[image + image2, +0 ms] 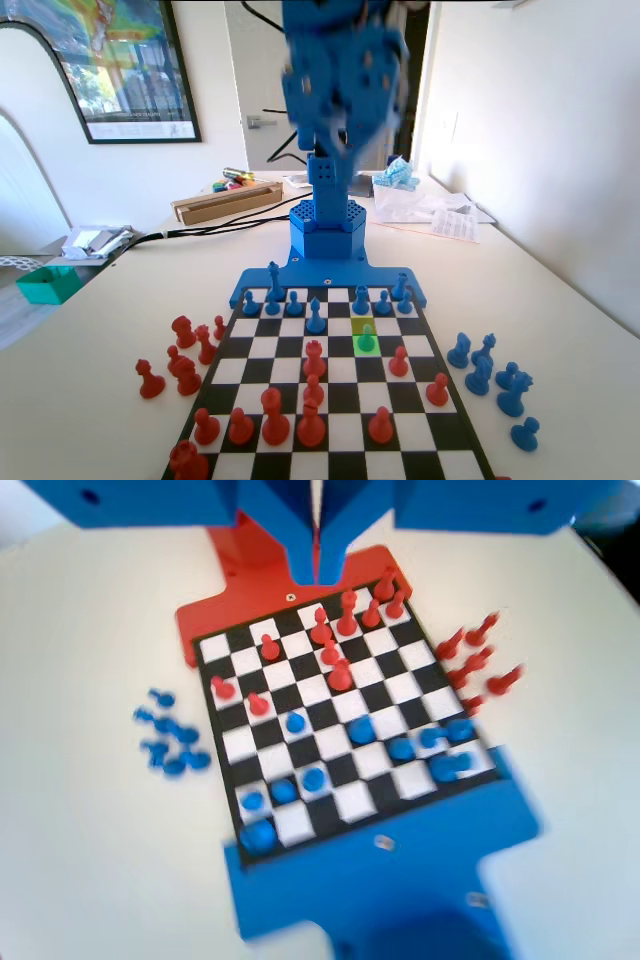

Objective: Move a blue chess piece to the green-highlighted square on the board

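The blue pawn (367, 338) sits on the green-highlighted square (367, 346), toward the board's (447, 415) right edge in the fixed view. High above, the gripper (316, 555) hangs empty, jaws nearly together. Any sweep back down risks toppling that pawn or neighbouring pieces.

- We see a pale surface (90, 400) carrying the board (330, 400).
- Loose red pieces (180, 360) left of the board in fixed view, loose blue pieces (495, 380) right.
- Teal tray (48, 284), cardboard box (228, 200), papers (440, 215) toward the far end.
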